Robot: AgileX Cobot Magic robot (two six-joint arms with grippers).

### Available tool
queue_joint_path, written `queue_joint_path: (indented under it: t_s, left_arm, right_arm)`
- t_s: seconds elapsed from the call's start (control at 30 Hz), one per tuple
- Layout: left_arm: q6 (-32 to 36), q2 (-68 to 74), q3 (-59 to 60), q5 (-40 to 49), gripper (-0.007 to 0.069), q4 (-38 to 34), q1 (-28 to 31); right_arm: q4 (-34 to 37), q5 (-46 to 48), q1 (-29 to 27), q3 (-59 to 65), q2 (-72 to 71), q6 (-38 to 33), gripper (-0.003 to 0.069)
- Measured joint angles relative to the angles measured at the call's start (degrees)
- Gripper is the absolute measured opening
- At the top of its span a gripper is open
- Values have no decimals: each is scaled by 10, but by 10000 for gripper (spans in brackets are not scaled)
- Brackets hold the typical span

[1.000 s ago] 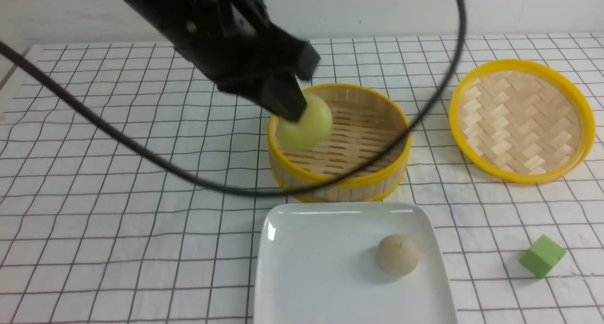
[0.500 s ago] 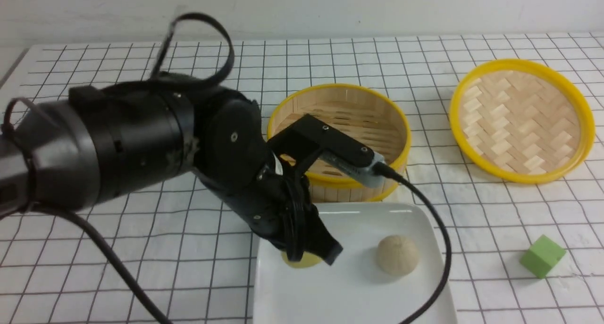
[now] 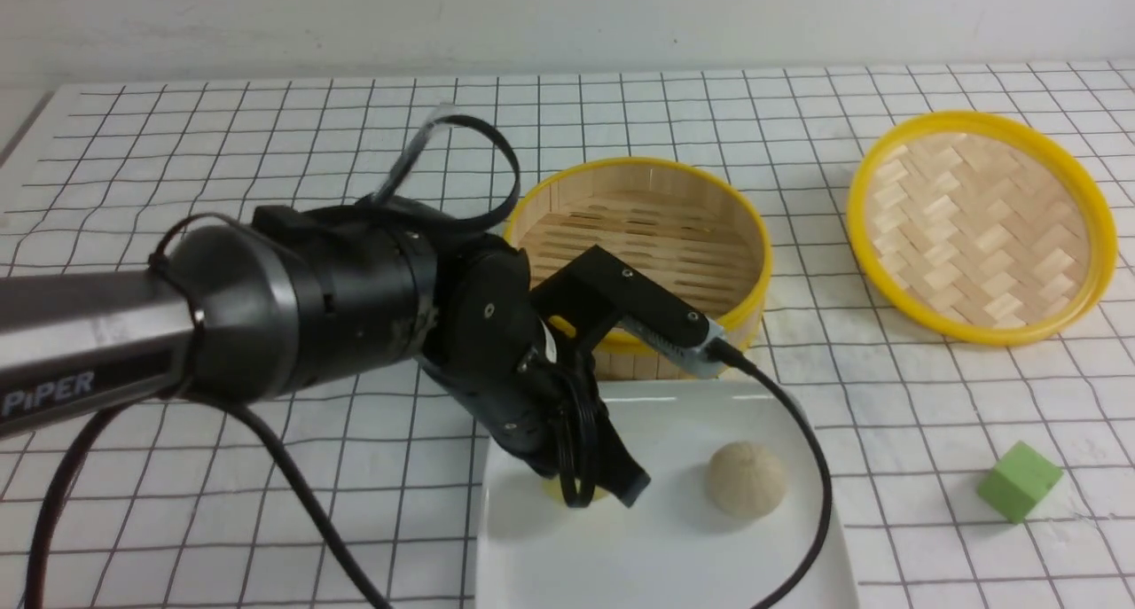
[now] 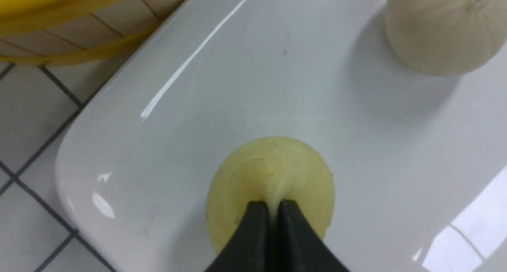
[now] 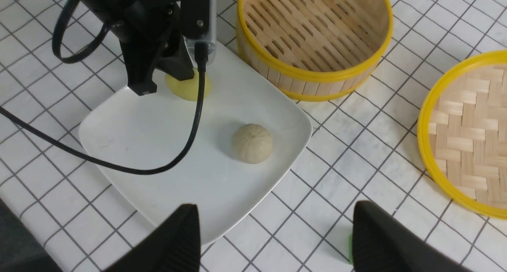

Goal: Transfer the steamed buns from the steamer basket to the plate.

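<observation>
Across the whole scene, saw a white table ruled with a dark grid. Found the left arm next in bulk, black, lying in from the left edge toward the near middle, with its cable curving over the right part of the plate. Met the plate at the near middle, glossy white, set just near of the basket; could not tell whether touching it or only close. Spotted the lid at the far right, woven face up, well apart from the plate. Placed the basket in the middle of the table, upright, its slatted floor bare.

Caught the right gripper only from its own wrist view: spread wide, grasping nothing, hung over the table by the plate's near right side. Traced the left gripper to the left part of the plate, pointed down, clenched on the top of the yellow bun, with a fold of its skin pinched between the black fingers. Judged that bun to rest on the plate.

Found the beige bun, pleated on top, on the right part of the plate, free, apart from the yellow bun. Left for last a green cube on the table at the near right, right of the plate.
</observation>
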Motion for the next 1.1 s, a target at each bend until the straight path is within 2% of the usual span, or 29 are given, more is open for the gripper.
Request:
queue_joint_path:
  t_s: [0.27, 0.47, 0.53, 0.67, 0.87, 1.1]
  left_arm:
    - [0, 1, 0, -4, 53, 4, 0]
    - [-19, 1, 0, 13, 227, 28, 0]
    - [-44, 1, 0, 11, 312, 54, 0]
    - [-79, -2, -10, 11, 391, 105, 0]
    - [-119, -37, -65, 27, 412, 187, 0]
    - [-206, -108, -150, 98, 412, 339, 0]
  right_arm:
    - [0, 1, 0, 0, 0, 0, 504]
    - [2, 4, 0, 0, 0, 0, 504]
    - [2, 4, 0, 0, 0, -2, 504]
    - [9, 5, 0, 0, 0, -2, 504]
    - [11, -18, 0, 0, 0, -5, 504]
    - [11, -83, 0, 0, 0, -6, 504]
